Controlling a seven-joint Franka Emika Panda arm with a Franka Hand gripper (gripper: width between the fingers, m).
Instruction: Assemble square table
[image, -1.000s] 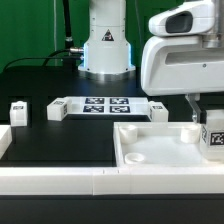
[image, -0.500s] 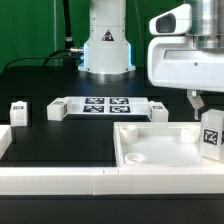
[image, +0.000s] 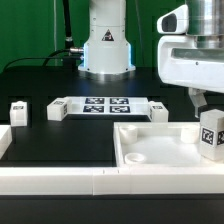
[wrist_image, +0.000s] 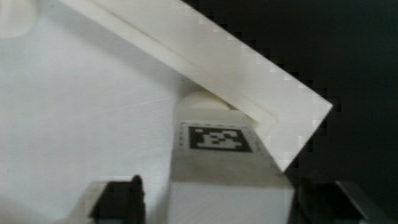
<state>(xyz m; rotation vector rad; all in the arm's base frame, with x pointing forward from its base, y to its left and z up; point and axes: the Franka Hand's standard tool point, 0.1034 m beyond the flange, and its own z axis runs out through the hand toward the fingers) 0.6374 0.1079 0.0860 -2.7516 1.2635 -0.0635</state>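
The white tray-like tabletop (image: 165, 158) lies at the front on the exterior view's right, and its raised rim (wrist_image: 240, 75) shows in the wrist view. My gripper (image: 208, 120) is above the tabletop's right corner, partly open around a white leg (image: 211, 135) with a tag on it. In the wrist view the leg (wrist_image: 228, 165) sits between my gripper's (wrist_image: 222, 208) dark fingers (wrist_image: 121, 200), close to the rim's corner. Three more legs stand on the black table: one at the far left (image: 18, 112), one left of the marker board (image: 55, 110), and one right of it (image: 158, 110).
The marker board (image: 105, 105) lies mid-table in front of the robot base (image: 106, 50). A long low white border rail (image: 60, 180) runs along the front edge, with a short raised end at the left (image: 4, 138).
My gripper has turned in place. The leg stays near the tabletop's right corner.
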